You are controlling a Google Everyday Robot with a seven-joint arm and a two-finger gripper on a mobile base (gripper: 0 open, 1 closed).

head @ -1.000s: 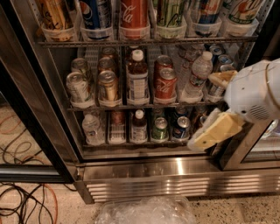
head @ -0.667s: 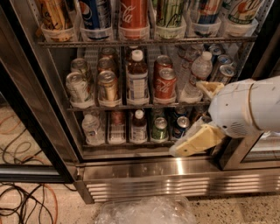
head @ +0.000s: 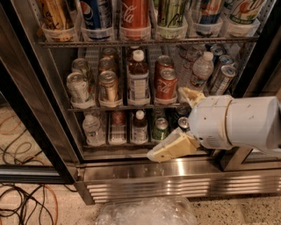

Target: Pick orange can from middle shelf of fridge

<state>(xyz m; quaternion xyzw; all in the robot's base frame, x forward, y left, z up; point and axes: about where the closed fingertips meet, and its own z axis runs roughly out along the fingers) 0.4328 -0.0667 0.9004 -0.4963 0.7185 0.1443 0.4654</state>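
Camera view: orange can stands upright at the front edge of the middle shelf, left of centre, in the fridge. Gripper sits low and right of it, spread and empty, evidently ready to admit the can. Against the earlier frame it has shifted left, nearer the can.

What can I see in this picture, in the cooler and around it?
fridge: one, stainless steel, fills the view.
top-rack drinks: six, mixed colours, in white cups.
middle shelf: one, grey wire, centre.
pale can: silver-green, leftmost lane.
orange can: orange-gold, second lane, another can behind it.
brown bottle: white cap, third lane.
Coca-Cola can: two, red, fourth lane.
water bottle: clear, right side.
green can: bottom rack.
cables: black and orange, floor left.
plastic wrap: clear, floor front.
arm: white, from right.
gripper: cream fingers open, before the lower racks, right of centre.
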